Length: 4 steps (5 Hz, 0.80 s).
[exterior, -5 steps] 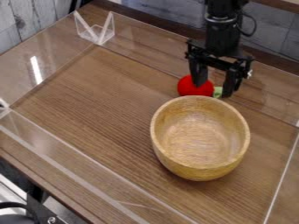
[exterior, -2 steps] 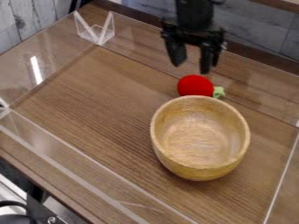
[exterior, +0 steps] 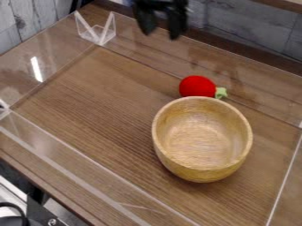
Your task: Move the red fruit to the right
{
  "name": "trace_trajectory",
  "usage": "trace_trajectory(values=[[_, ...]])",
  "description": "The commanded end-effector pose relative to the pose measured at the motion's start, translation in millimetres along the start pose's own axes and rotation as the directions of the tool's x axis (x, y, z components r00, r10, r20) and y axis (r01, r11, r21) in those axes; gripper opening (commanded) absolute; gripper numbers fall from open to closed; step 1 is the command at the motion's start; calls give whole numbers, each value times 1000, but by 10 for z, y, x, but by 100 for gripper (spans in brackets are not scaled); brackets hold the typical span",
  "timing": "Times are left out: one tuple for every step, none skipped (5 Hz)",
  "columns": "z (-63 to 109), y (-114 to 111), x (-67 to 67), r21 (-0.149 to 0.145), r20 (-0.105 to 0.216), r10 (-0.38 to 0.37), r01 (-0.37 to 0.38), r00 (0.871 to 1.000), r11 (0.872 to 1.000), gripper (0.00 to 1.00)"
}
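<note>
1. The red fruit (exterior: 197, 86), a small rounded piece with a green leafy tip on its right, lies on the wood-grain table (exterior: 94, 97), just behind the wooden bowl (exterior: 202, 138)
2. The bowl is round, pale, smooth-grained
3. The dark gripper (exterior: 162, 24) hangs well apart, upper left of the fruit, fingers spread wide, holding nothing
4. Clear plastic walls (exterior: 35, 71) edge the table

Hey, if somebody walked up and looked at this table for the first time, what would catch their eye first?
Most likely the bright red fruit, a small toy strawberry lying on the wood-grain table just behind the wooden bowl, close to its far rim. The bowl is the biggest thing there, pale, empty, right of centre. At the top edge the dark gripper hangs with its jaws apart, holding nothing, well clear of the fruit.
</note>
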<state>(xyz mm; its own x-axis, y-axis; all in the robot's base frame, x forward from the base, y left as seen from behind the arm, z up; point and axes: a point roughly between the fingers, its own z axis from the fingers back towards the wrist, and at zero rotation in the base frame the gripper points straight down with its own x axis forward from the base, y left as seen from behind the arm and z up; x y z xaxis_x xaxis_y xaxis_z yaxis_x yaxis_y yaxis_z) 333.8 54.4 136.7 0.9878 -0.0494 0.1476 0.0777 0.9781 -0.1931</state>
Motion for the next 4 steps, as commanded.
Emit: trace_trajectory(values=[[257, 225, 195, 53, 97, 48, -54, 994, 997, 100], [120, 281, 299, 63, 105, 90, -96, 990, 993, 100], [57, 317, 278, 65, 99, 77, -84, 992, 994, 100], [10, 326, 266, 64, 95, 64, -70, 993, 995, 100]])
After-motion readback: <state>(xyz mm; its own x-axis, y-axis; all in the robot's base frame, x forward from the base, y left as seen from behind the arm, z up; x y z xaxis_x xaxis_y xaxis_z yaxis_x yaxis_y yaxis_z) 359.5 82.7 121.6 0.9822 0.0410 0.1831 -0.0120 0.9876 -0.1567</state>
